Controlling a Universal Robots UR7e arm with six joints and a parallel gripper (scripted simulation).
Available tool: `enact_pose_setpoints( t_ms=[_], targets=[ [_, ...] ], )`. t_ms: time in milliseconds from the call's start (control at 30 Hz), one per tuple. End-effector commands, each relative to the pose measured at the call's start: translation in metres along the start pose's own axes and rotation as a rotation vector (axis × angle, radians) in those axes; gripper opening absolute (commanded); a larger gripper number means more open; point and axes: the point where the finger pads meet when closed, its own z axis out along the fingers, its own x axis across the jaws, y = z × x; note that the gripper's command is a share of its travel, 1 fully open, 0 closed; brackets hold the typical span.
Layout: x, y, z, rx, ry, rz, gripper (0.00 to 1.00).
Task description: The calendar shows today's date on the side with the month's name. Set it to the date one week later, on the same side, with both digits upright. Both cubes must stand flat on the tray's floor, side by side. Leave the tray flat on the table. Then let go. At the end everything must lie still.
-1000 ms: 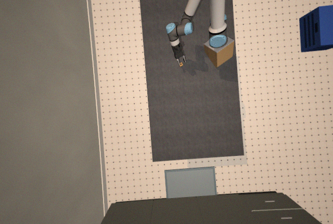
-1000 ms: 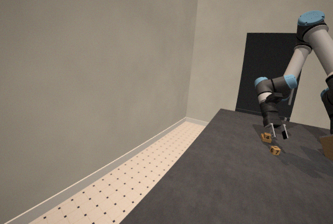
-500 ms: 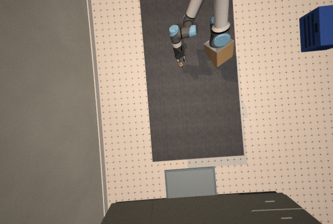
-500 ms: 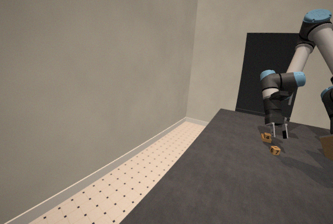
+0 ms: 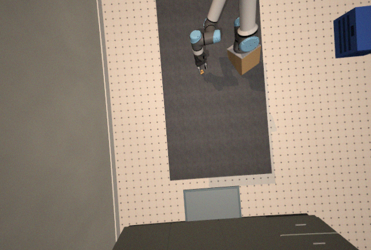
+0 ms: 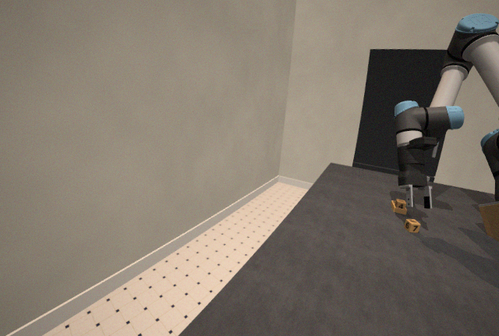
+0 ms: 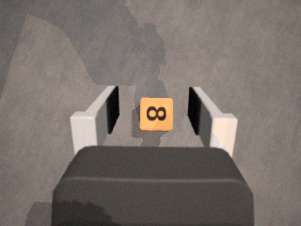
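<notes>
Where the exterior view takes in the dark grey table (image 5: 215, 136) (image 6: 322, 263) (image 7: 254, 56), a small orange tray (image 6: 398, 210) stands leftmost among the task's things, holding an orange cube with a black 4 (image 6: 400, 203) on its visible side. Just to the right, the grey two-finger gripper with black pads (image 5: 202, 69) (image 6: 419, 205) (image 7: 153, 110) points down above the tabletop, its fingers wide apart with nothing clamped between them. The loose orange cube with black digits (image 6: 412, 225) (image 7: 156, 114) rests on the table outside the tray, nearer the viewer, showing 6 and 7 on its sides; in the wrist view its top bears an 8 lying sideways, framed between the fingers. Farther right, the tan block-shaped pedestal (image 5: 251, 61) (image 6: 492, 219) bears the light grey arm with blue joint caps (image 5: 248, 4) (image 6: 449, 86). The two cubes are apart, only one in the tray.
</notes>
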Motion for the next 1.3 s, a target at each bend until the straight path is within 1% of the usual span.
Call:
enact_pose_setpoints(
  t_ms=[0,167,300,400,633,733,867,1067,1133,1267],
  targets=[
    [0.0000,-0.0008,0.0001,-0.046,-0.001,-0.001,1.00],
    [0.0007,-0.0015,-0.0008,-0.127,0.004,0.001,1.00],
    [0.0014,-0.0019,-0.0019,-0.167,0.011,0.002,1.00],
    [0.0017,-0.0020,-0.0023,-0.177,0.013,0.003,1.00],
    [0.0016,-0.0021,-0.0022,-0.181,0.012,0.003,1.00],
    [0.0011,-0.0022,-0.0015,-0.199,0.008,0.003,1.00],
    [0.0002,-0.0026,-0.0001,-0.252,0.001,0.004,1.00],
    [0.0002,-0.0036,0.0003,-0.361,0.001,0.005,1.00],
    [0.0002,-0.0036,0.0003,-0.361,0.001,0.005,1.00],
    [0.0011,-0.0045,-0.0007,-0.417,0.008,0.005,1.00]
  ],
)
